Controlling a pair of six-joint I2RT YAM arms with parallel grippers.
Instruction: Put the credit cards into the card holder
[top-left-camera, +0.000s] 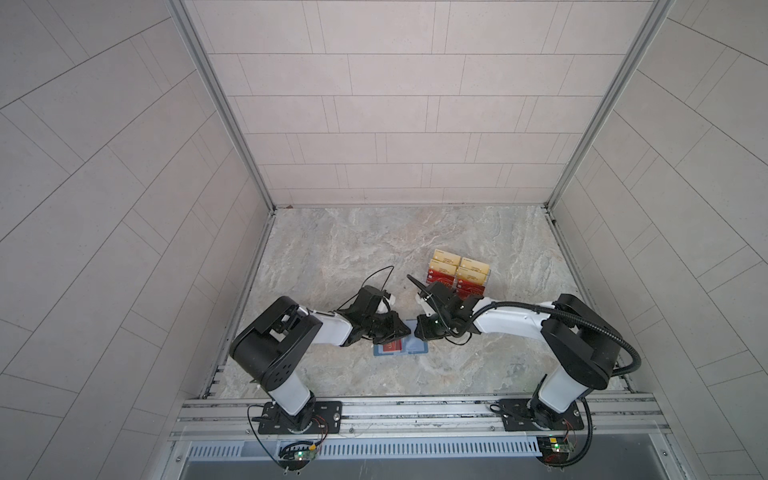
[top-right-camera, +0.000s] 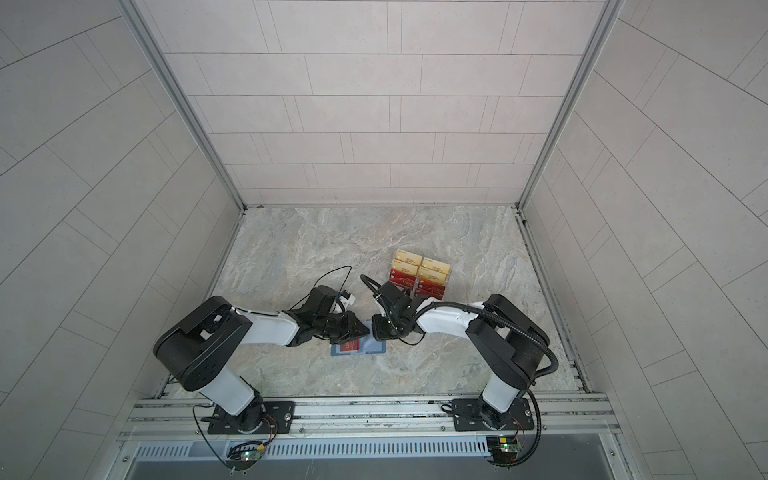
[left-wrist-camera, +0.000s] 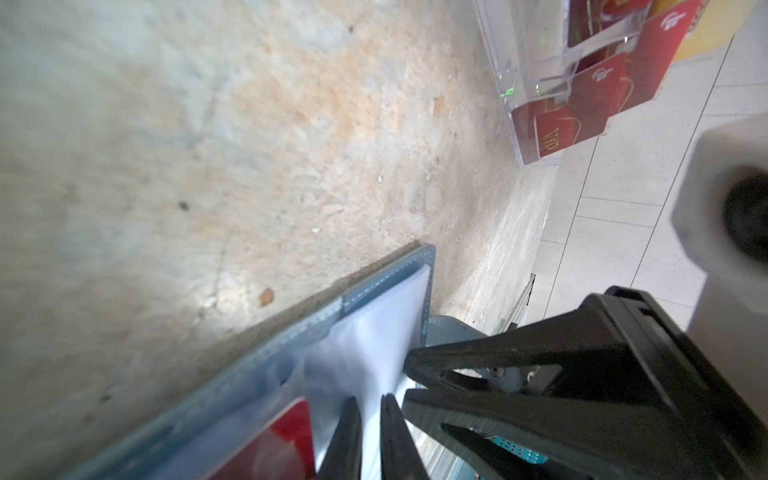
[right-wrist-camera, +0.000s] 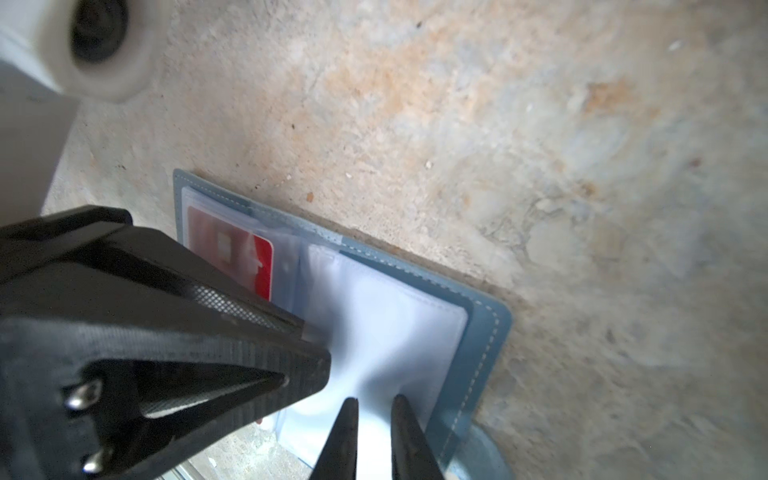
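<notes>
Right gripper (right-wrist-camera: 374, 436) open at glossy sleeve (right-wrist-camera: 386, 324) (stitched blue card holder (right-wrist-camera: 486, 332)).

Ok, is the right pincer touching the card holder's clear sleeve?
Touching. Right wrist view shows the clear sleeve lying flat, the right pincer open at it.

Gold letters "VIP" stand on a red card (left-wrist-camera: 557, 133) in the clear rack (left-wrist-camera: 500, 54), seen from the left wrist. Small dark print on the gold cards (top-left-camera: 446, 258) is too small to read.
</notes>
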